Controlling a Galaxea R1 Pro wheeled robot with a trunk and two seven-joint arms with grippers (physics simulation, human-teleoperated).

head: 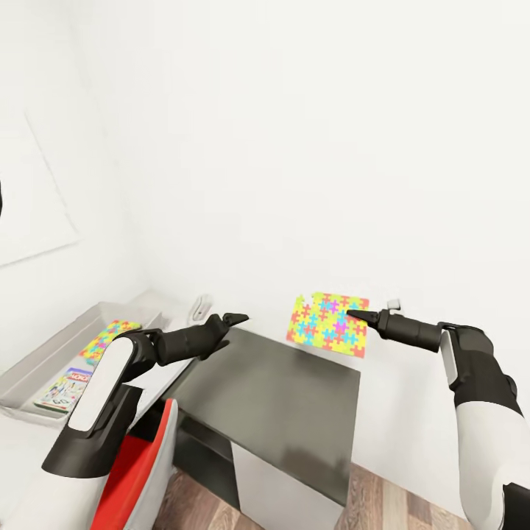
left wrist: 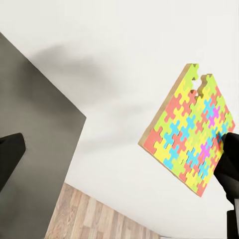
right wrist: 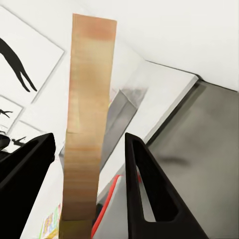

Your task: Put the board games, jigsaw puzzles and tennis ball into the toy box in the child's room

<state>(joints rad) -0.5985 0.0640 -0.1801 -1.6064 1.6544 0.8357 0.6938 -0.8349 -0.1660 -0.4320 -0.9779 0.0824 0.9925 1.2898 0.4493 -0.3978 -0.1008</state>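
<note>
My right gripper (head: 352,315) is shut on the edge of a jigsaw puzzle (head: 327,324), a square slab of yellow, green, blue, pink and orange pieces held upright in the air above the far edge of a dark cabinet. The right wrist view shows that slab (right wrist: 89,124) edge-on between the two fingers. My left gripper (head: 230,321) hovers open over the cabinet's left corner, its fingers (left wrist: 10,159) wide apart, and it faces the held puzzle (left wrist: 191,132). At the far left, the grey toy box (head: 37,361) lies on the table (head: 173,372) and holds a second jigsaw puzzle (head: 107,338) and a board game (head: 66,386).
A lower dark grey cabinet top (head: 280,397) spans the middle, against the white wall. A red chair (head: 140,456) stands below my left arm. Wood plank floor (head: 383,500) shows at the lower right. A small white part of my right gripper's wrist shows against the wall.
</note>
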